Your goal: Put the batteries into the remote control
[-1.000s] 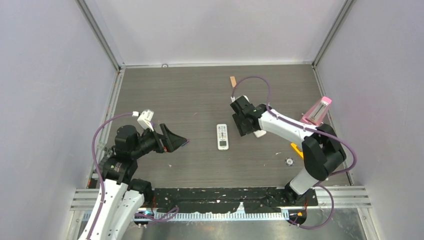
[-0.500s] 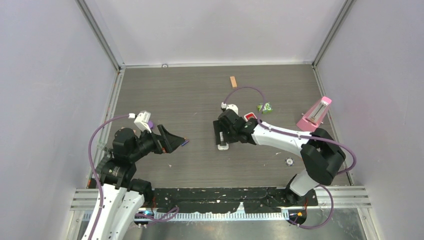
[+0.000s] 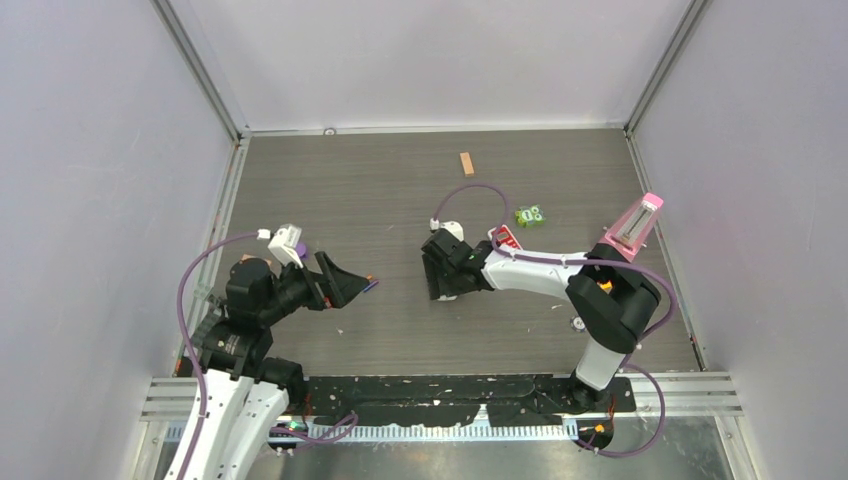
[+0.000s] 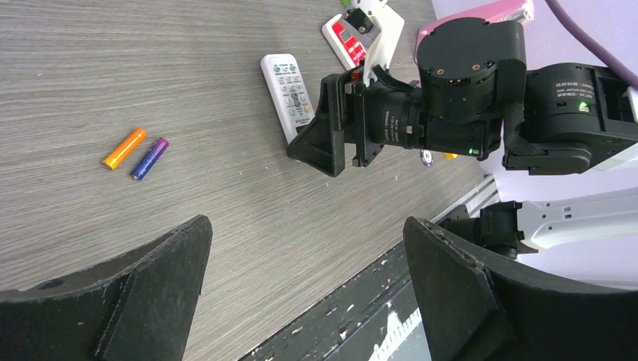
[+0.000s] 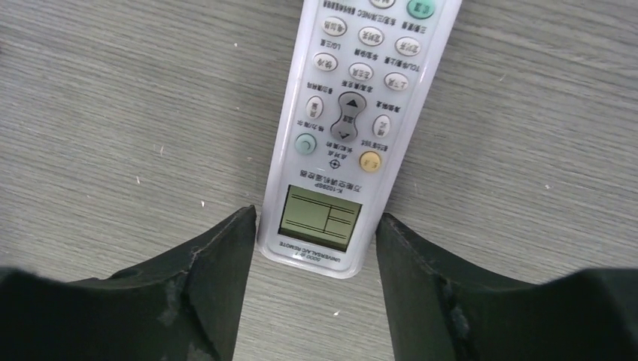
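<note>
Comparing with a second ago, we are seeing the right arm swung in from the far right side, so the right fingers (image 5: 214, 263) are now straddling the display end of the remote control (image 5: 346, 113). That swing is also uncovering a red-faced remote (image 3: 505, 238) and a small green object (image 3: 530, 215) beyond those fingers. The left arm is sitting almost as it was, with the left fingers (image 4: 150, 286) spread wide and released, holding nothing.

We are looking at a long, slim remote control of glossy white plastic, lying face up on the table (image 3: 350, 190), with rounded grey buttons and a small rectangular display between the right fingers. Each black, matte, wedge-shaped finger is sitting right against one long edge; we cannot tell whether they are already pinching it or only flanking it.

Ahead of the left fingers, the batteries are lying side by side on the grey wood-grain surface: the orange cell (image 4: 124, 148) and the dark purple cell (image 4: 150, 158), both slim cylinders, just beside each other, between the left fingers and the right fingers.
</note>
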Controlling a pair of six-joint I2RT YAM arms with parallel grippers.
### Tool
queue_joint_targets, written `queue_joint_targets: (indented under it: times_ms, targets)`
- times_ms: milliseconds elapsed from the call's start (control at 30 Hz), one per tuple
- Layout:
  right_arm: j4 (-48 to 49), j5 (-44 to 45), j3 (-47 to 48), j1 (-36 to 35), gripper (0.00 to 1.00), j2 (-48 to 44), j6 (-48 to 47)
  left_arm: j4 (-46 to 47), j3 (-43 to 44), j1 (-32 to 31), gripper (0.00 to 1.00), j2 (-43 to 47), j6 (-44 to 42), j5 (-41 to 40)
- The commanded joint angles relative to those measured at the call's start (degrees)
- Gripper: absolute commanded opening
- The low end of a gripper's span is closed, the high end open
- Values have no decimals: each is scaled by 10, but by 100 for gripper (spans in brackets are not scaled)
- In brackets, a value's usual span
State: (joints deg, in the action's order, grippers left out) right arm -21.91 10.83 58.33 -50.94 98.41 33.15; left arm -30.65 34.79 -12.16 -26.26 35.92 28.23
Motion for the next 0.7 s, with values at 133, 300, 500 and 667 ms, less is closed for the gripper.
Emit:
queue_joint_targets:
  times_ms: [133, 300, 500, 667]
  targets:
    - [-43, 58, 47, -7, 62, 24, -49, 2, -9, -1, 100, 17, -5, -2]
    - [-64, 55, 59, -7, 68, 49, -70, -6, 0, -1, 100, 23, -14, -11]
    - [-62, 20, 47, -4, 61, 50, -85, -7, 0, -2, 100, 21, -19, -12]
    - [-24, -40, 13, 13, 34, -3, -118, -1, 0, -2, 100, 11, -27, 1]
